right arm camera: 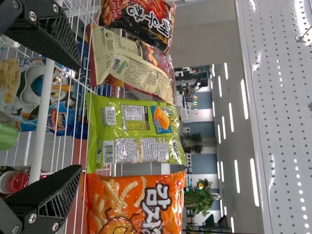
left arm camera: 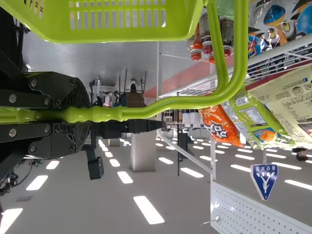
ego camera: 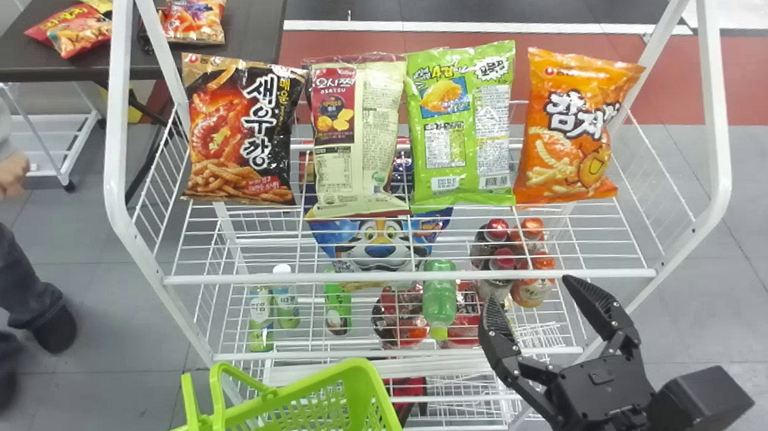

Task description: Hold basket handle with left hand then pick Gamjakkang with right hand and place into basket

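The orange Gamjakkang bag (ego camera: 574,126) stands at the right end of the row on the rack's top shelf. My right gripper (ego camera: 535,293) is open in front of the rack, lower than the bag and with nothing between its fingers. In the right wrist view the gripper (right arm camera: 73,117) spreads its fingers wide, and the Gamjakkang (right arm camera: 136,204) lies beyond one fingertip. The green basket (ego camera: 289,414) hangs low in front of the rack. In the left wrist view my left gripper (left arm camera: 73,115) is shut on the basket handle (left arm camera: 170,103).
Beside the Gamjakkang stand a green bag (ego camera: 463,128), a cream bag (ego camera: 358,139) and a black-orange bag (ego camera: 244,131). The white top-shelf front rail (ego camera: 386,275) runs between the right gripper and the bags. Bottles stand on the lower shelf (ego camera: 390,352).
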Controlling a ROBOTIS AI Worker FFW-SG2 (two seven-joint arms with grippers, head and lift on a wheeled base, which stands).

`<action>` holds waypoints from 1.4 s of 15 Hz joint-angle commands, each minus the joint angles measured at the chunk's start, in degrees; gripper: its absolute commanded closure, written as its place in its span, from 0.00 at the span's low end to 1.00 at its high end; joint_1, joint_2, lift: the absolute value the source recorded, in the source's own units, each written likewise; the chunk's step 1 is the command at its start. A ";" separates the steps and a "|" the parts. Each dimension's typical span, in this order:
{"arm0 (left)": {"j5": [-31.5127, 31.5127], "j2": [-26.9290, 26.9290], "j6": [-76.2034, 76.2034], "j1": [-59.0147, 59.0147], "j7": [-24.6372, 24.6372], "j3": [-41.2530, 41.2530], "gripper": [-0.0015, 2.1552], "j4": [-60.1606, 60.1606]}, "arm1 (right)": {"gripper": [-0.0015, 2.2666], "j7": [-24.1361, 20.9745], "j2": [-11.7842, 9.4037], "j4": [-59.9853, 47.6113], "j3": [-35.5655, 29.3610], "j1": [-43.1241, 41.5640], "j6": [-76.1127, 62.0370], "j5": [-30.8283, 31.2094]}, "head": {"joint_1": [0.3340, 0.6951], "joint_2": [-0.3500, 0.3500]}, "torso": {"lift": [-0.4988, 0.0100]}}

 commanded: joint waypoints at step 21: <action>0.53 0.44 0.07 -0.36 -0.26 0.17 1.00 0.91 | 0.02 2.46 1.56 -1.58 -10.34 -18.19 28.48 -6.33 | 1.00 0.30 | 0.94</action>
